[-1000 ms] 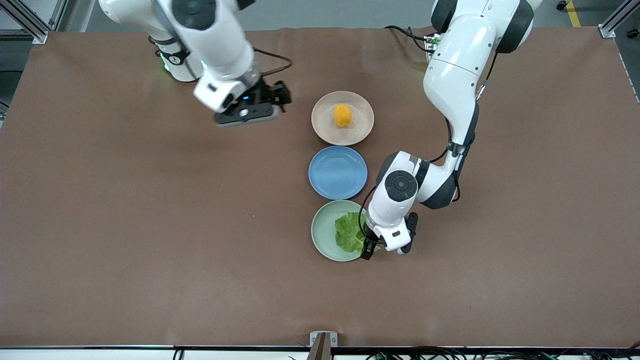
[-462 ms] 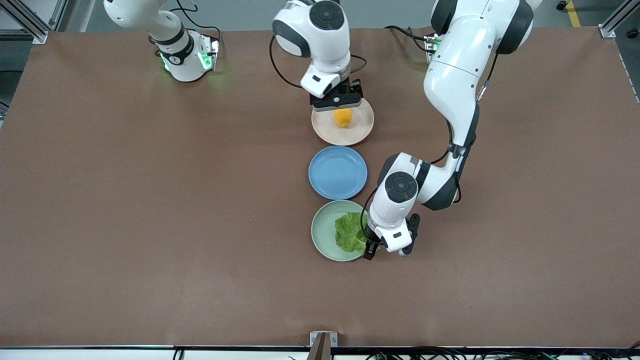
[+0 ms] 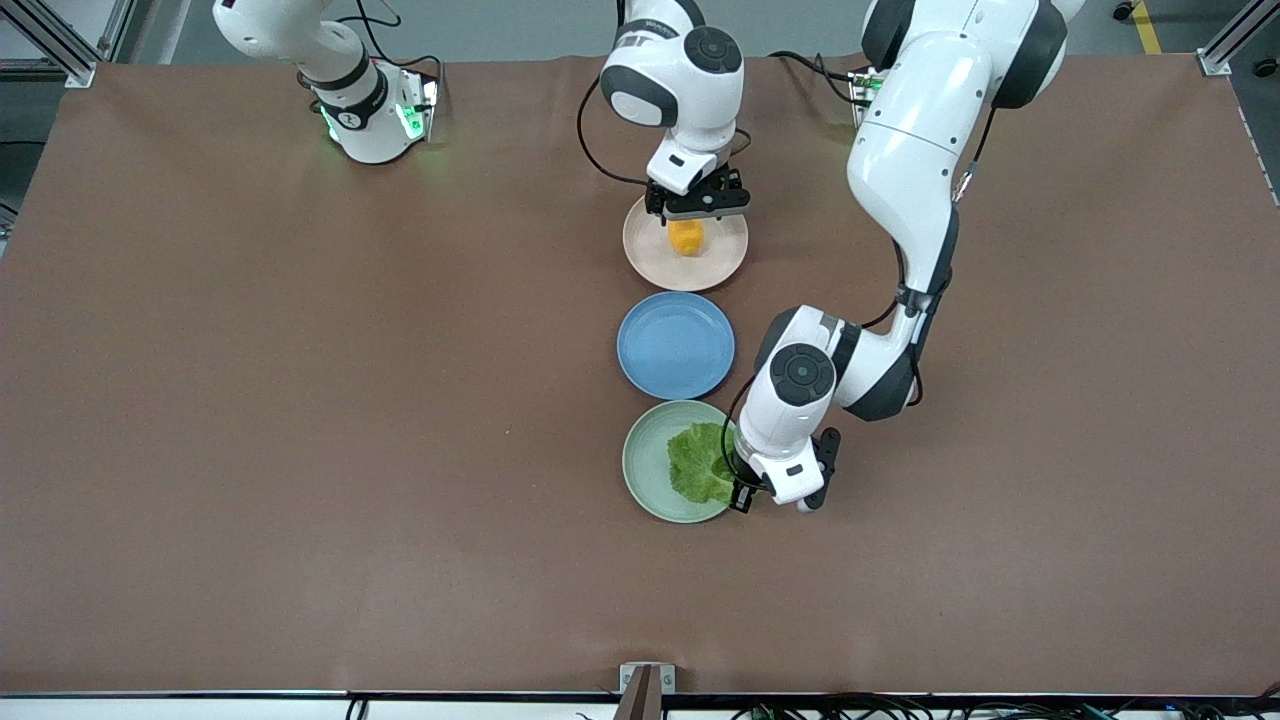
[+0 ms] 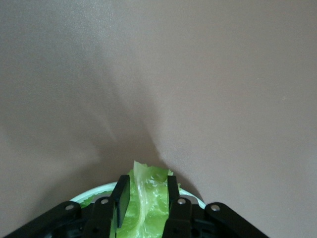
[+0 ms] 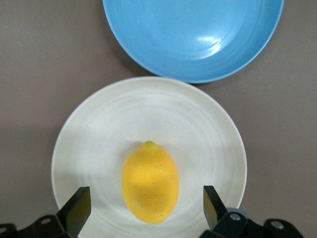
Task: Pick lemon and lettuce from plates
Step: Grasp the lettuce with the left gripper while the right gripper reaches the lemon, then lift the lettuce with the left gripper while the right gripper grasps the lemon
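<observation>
The lemon (image 3: 686, 238) lies on the cream-beige plate (image 3: 640, 258), the plate nearest the robot bases. My right gripper (image 3: 697, 208) hovers low over it, open and not touching it. The cream-beige plate also shows in the right wrist view (image 5: 89, 129). The lettuce (image 3: 698, 465) lies on the pale mint plate (image 3: 645, 465), the plate nearest the front camera. My left gripper (image 3: 752, 497) is down at that plate's edge. Its fingers are drawn in on the leaf's paler stem end (image 4: 146, 198), above the plate rim (image 4: 94, 192).
An empty blue plate (image 3: 675, 345) sits between the two task plates and also shows in the right wrist view (image 5: 193, 34). Brown table cover (image 3: 300, 400) lies all around the row of plates.
My right arm swung from the right arm's end of the table to above the cream plate and came down toward the lemon. My left gripper shifted slightly at the lettuce.
</observation>
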Robot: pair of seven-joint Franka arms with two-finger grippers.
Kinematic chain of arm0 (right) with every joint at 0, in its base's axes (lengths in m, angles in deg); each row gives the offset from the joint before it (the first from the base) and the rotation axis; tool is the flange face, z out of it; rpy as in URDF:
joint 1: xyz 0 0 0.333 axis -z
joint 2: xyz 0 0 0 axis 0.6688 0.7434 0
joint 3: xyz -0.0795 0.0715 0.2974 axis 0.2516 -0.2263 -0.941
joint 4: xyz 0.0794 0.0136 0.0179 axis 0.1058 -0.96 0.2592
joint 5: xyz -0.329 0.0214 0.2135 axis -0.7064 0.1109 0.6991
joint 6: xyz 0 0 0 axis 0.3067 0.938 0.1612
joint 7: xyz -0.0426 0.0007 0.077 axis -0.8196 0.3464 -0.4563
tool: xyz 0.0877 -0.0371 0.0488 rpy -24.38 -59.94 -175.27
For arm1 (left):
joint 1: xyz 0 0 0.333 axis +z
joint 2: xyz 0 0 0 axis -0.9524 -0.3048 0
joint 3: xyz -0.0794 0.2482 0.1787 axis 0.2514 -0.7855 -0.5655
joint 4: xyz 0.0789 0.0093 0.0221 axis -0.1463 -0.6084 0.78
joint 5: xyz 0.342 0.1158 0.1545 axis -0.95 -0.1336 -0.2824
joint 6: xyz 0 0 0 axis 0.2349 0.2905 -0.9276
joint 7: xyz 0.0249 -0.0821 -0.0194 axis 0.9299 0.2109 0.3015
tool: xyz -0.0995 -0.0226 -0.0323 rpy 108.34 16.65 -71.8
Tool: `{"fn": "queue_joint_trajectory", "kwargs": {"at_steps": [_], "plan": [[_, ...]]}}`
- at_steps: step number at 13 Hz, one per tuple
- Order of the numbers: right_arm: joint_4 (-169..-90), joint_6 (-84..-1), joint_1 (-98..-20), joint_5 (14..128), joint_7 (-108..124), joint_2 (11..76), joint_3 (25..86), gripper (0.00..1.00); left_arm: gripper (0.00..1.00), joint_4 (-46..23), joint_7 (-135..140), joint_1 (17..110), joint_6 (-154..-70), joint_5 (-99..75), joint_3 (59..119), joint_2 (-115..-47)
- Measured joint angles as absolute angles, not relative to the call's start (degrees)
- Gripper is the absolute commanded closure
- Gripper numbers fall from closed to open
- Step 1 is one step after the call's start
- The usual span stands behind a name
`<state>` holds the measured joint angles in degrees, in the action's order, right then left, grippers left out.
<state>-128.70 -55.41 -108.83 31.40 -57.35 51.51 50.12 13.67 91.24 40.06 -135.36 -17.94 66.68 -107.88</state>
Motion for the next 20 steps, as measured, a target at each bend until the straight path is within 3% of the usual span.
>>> {"fn": "queue_joint_trajectory", "kwargs": {"at_steps": [6, 15, 17, 20], "plan": [[-128.5, -56.4, -109.7, 28.5, -57.4, 54.8, 50.6, 0.0, 0.99, 14.0, 91.2, 40.1, -135.4, -17.9, 66.7, -107.9], [-128.5, -60.9, -110.0, 28.3, -60.4, 57.6, 50.7, 0.0, 1.0, 16.0, 91.2, 40.0, -135.5, -17.9, 66.7, -106.3], [-128.5, -60.7, -110.0, 28.3, -60.5, 57.6, 50.7, 0.08, 1.0, 16.2, 91.2, 40.1, -134.1, -17.9, 66.8, -104.0], [-128.7, -60.4, -110.1, 28.3, -60.5, 57.7, 50.7, 0.28, 1.0, 16.2, 89.9, 41.2, -126.7, -17.8, 68.5, -98.7]]}}
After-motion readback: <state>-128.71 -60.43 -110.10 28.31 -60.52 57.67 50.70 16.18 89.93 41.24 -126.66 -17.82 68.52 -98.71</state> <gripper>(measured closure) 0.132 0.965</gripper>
